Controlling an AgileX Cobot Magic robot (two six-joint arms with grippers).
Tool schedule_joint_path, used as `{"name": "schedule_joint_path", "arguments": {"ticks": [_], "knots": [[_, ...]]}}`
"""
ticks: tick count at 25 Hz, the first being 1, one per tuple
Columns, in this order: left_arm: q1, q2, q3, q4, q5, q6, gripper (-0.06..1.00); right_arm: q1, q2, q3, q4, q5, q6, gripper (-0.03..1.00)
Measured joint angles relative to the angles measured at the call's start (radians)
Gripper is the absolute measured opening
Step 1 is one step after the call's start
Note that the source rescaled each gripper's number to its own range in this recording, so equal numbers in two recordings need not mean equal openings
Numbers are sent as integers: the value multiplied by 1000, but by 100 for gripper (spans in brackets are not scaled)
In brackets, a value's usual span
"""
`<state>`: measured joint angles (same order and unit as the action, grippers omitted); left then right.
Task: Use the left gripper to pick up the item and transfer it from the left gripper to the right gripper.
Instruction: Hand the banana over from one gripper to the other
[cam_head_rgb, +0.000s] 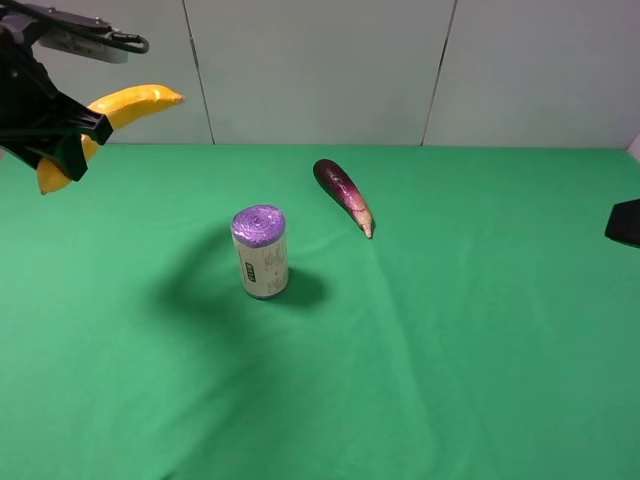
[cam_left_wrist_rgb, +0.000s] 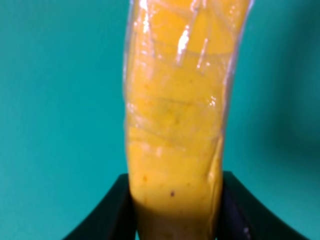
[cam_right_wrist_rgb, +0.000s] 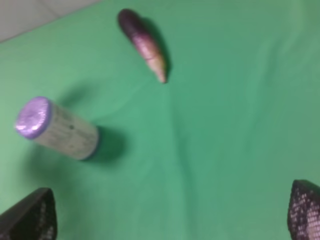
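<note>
Up at the far left of the high view, well above the green worktop (cam_head_rgb: 480, 360), the left pincer (cam_head_rgb: 78, 135) is clamped on the banana (cam_head_rgb: 140, 102). Its 2 jaws press the fruit's sides near the lower end. The longer part juts up and to the right, tip towards the back wall, and a short yellow end shows below the jaws. Close up from the left wrist, clear film wraps the banana's outer part and glints. The right pincer (cam_right_wrist_rgb: 167, 220), seen from its own wrist, holds its 2 jaws wide apart over green cloth. In the high view only a black corner of it shows at the right edge, well apart from the banana. A purple-topped roll (cam_head_rgb: 260, 250) stands upright mid-worktop. An eggplant (cam_head_rgb: 343, 195) lies behind it to the right, apart from it.
</note>
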<state>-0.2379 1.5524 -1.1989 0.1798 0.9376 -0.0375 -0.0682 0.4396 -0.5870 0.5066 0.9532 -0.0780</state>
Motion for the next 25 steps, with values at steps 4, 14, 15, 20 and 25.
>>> {"name": "schedule_joint_path", "arguments": {"ticks": [4, 14, 15, 20, 25], "knots": [[-50, 2, -12, 0, 0, 0, 0, 0, 67, 0, 94, -27, -63, 100], [-184, 72, -62, 0, -16, 0, 0, 133, 227, 0, 182, -114, -157, 100], [-197, 80, -70, 0, -16, -1, 0, 147, 252, 0, 198, -127, -170, 100], [-257, 138, -114, 0, -14, -14, 0, 178, 341, -1, 331, -181, -267, 100], [-321, 193, -156, -1, -9, -20, 0, 180, 422, -1, 451, -202, -385, 100]]}}
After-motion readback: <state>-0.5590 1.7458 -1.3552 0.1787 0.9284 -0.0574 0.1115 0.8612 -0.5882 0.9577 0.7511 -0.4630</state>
